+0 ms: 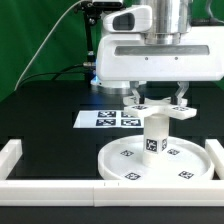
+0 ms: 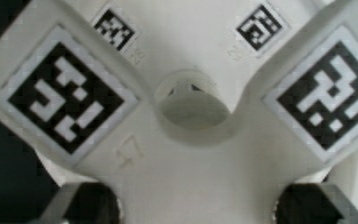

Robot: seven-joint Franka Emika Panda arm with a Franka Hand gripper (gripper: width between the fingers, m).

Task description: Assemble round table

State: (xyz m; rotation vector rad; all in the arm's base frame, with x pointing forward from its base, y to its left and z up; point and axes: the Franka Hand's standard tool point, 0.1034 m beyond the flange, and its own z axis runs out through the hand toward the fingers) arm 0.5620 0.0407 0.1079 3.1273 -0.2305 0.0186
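Note:
The large flat round disc (image 1: 118, 163) lies on the black table near the front. The short cylindrical leg (image 1: 155, 136) stands upright on its middle. The X-shaped cross base (image 1: 160, 109) sits level at the leg's top, and whether it touches the leg I cannot tell. My gripper (image 1: 157, 98) is shut on the cross base from above, one finger on each side. In the wrist view the cross base (image 2: 194, 165) fills the picture, tags on its arms and the leg showing in the notch between two arms. My gripper (image 2: 202, 205) shows only as two dark fingertips (image 2: 91, 203). The base hides only part of the leg and disc there.
The marker board (image 1: 104, 119) lies flat behind the disc. A low white wall runs along the front (image 1: 50, 191), with ends on the exterior view's left (image 1: 10, 153) and right (image 1: 215, 150). A green backdrop stands behind the table.

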